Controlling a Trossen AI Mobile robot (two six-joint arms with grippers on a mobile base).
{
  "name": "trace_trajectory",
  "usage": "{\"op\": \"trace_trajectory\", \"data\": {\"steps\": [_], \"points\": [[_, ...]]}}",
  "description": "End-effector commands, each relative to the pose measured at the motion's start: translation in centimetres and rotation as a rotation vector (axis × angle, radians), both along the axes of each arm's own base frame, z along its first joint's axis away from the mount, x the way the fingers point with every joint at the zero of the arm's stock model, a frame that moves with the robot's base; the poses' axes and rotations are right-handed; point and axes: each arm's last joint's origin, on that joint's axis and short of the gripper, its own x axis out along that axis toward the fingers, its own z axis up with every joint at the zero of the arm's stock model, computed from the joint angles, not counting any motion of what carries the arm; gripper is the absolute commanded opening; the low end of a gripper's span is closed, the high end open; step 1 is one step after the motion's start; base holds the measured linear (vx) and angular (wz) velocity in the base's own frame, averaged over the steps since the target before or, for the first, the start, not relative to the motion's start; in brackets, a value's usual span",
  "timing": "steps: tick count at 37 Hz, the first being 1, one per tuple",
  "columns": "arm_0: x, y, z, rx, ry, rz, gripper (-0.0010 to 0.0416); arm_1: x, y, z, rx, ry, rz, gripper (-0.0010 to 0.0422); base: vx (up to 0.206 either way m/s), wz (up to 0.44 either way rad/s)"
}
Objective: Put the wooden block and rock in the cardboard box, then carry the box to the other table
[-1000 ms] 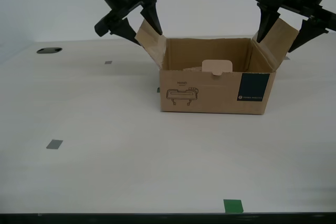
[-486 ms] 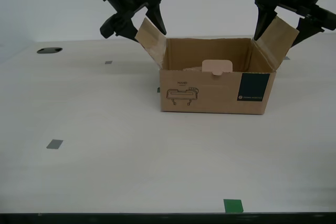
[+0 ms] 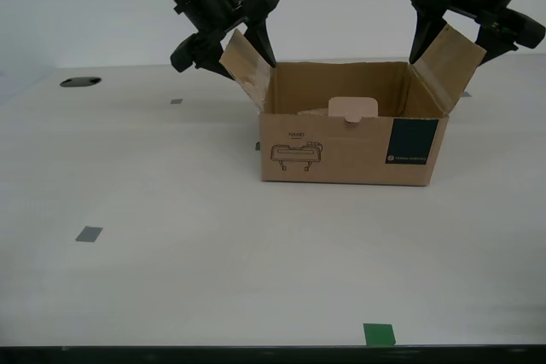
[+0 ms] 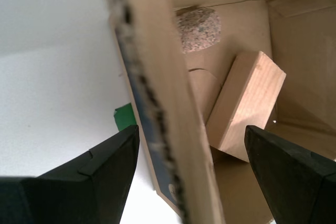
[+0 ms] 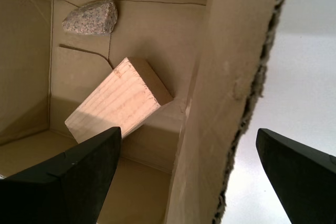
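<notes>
Smooth off-white tabletop (image 3: 171, 253) fills the exterior view, with a plain pale wall behind it and a few small grey and green tape marks scattered about. The cardboard box (image 3: 341, 151) sits toward the tabletop's far edge, its printed front facing the near edge and its two side flaps standing up and splayed outward.

Both loose things are in the box. The wooden block (image 5: 118, 103) leans tilted on the box floor, and the rock (image 5: 90, 17) lies in a floor corner, apart from the block.

My first end effector (image 3: 249, 70) is spread wide astride the flap at the exterior view's left, one finger inside the box opening and one outside. My second end effector (image 3: 452, 55) is equally wide astride the opposite flap, the one above the dark label. Neither has closed on cardboard; daylight shows on both sides of each flap edge in the wrist views.

I judge the step in hand to be taking hold of the box for the carry. To do it well, both end effectors should come lower so the fingers pinch near the fold line rather than the ragged flap tip, where the corrugated board would bend or tear. They should close at the same time and with equal depth. The lift should be level and slow, since the block is only leaning and could slide and shift the load.
</notes>
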Motion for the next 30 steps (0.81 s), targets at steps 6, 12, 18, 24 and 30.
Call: {"op": "trace_trajectory", "data": {"steps": [6,12,18,24,30], "points": [[0.01,0.15,-0.02,0.004,0.000,0.002,0.0366,-0.19,-0.26,0.13,-0.003,0.002,-0.008,0.0270,0.000,0.000],[-0.03,0.32,-0.04,0.004,0.001,0.007,0.0360,-0.20,-0.28,0.13,-0.003,0.002,-0.008,0.0270,0.000,0.000],[-0.04,0.67,-0.03,0.004,-0.003,0.017,0.0341,-0.21,-0.29,0.13,-0.003,0.003,-0.008,0.0270,0.000,0.000],[0.00,0.88,-0.01,0.006,-0.010,0.020,0.0304,-0.22,-0.30,0.12,-0.002,0.004,-0.009,0.0270,0.000,0.000],[0.15,0.95,0.04,0.013,-0.020,0.002,0.0242,-0.22,-0.30,0.13,-0.002,0.003,-0.009,0.0267,0.000,0.000]]}}
